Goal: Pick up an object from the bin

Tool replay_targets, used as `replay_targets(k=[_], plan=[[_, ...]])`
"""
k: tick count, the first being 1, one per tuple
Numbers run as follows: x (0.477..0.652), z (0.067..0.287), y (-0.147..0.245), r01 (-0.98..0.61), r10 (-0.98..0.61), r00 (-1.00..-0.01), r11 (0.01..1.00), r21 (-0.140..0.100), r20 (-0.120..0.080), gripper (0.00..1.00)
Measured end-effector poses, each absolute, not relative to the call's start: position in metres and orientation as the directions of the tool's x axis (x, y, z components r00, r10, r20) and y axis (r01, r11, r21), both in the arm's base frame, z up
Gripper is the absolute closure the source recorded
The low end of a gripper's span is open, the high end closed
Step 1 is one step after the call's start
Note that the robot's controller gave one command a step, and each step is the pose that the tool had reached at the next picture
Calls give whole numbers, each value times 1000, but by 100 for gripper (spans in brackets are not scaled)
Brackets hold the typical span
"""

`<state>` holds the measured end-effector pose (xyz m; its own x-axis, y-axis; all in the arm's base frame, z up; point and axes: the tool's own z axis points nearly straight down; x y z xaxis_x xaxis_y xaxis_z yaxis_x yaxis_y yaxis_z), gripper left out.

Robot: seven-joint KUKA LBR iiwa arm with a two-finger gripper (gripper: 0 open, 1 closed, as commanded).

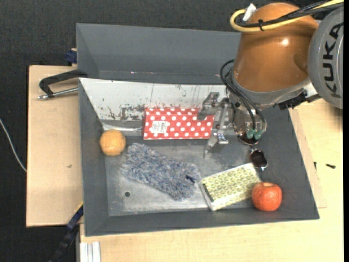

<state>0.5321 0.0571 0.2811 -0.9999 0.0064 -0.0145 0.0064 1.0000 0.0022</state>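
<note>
Far left on the floor of the grey bin (pixel 90 162): orange ball (pixel 112 142), close to the left wall, apart from everything else. Just right of it and nearer the front: grey-blue fuzzy cloth (pixel 158 171), spread out slantwise from upper left to lower right. Behind the cloth, mid-floor by the foot of the back wall: red box with white dots (pixel 177 123). Lies flat, broad face up, long axis running left to right along the back wall, short ends facing the left and right walls. Carries a small white label (pixel 158 126) toward its left end. At its right short end: end effector (pixel 218 129), low inside the bin. Released or clenched: cannot tell from this angle, nor whether anything is gripped. Above and right of it: wrist under a rounded orange cover (pixel 270 45), yellow cable (pixel 283 12) looped over the top. Reaches in from the right across the back right corner, pointing down into the bin. Front right of the end effector: green patterned flat box (pixel 229 185), a little tilted, long axis rising toward the right, left end just beside the cloth's lower end. Between that box and the wrist: small dark glossy thing (pixel 258 159), kind unclear. Far right at the front: red apple (pixel 266 196), touching or just beside the green box's right end.
</note>
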Motion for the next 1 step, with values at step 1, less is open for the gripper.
replay_targets(k=[1], plan=[[524,219,54,-2,-2,-1000,1000,2,-8,0]])
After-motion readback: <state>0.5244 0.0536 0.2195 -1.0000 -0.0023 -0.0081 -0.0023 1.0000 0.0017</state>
